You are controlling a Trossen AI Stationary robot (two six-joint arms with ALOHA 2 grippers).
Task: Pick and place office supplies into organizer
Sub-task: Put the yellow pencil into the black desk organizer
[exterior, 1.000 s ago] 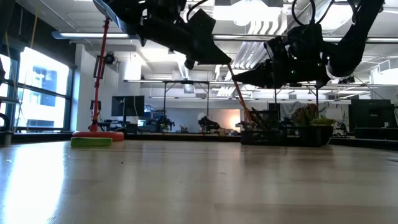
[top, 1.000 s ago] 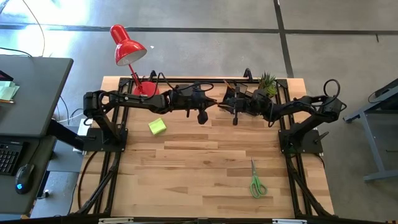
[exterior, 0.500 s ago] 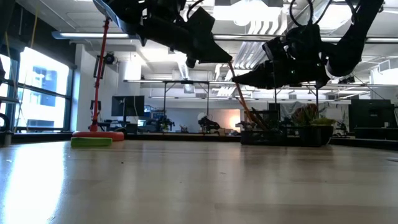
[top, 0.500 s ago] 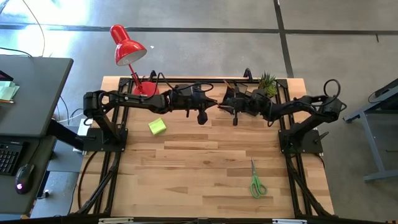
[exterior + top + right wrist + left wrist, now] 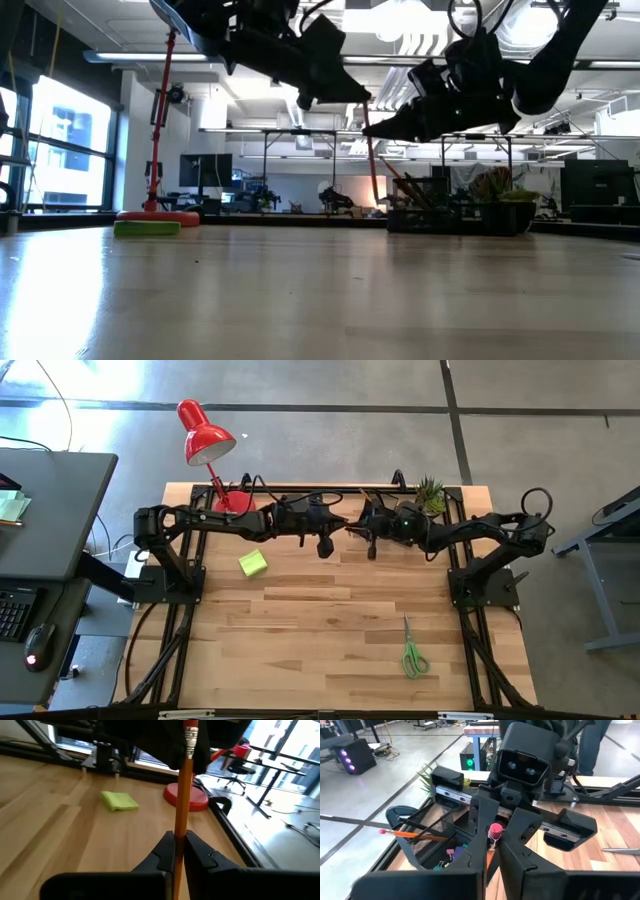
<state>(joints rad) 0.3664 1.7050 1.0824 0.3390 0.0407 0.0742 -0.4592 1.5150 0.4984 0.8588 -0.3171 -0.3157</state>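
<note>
A pale wooden-plank tabletop [image 5: 320, 625] carries everything. A yellow-green sticky-note block [image 5: 253, 563] lies flat toward the left. Green-handled scissors [image 5: 412, 650] lie at the near right. The red desk lamp [image 5: 233, 501] stands by its round base at the far left edge. A black mesh organizer [image 5: 420, 214] and a small potted plant [image 5: 431, 494] sit along the far edge toward the right.

Two arms — one lamp [image 5: 205, 435], one sticky-note block [image 5: 253, 563], one scissors [image 5: 412, 653], one plant [image 5: 431, 493] — one organizer [image 5: 427, 832].

Right claw [image 5: 179, 851] clamps upright orange pencil [image 5: 182, 805]; sticky-note block [image 5: 119, 801] beyond.
</note>
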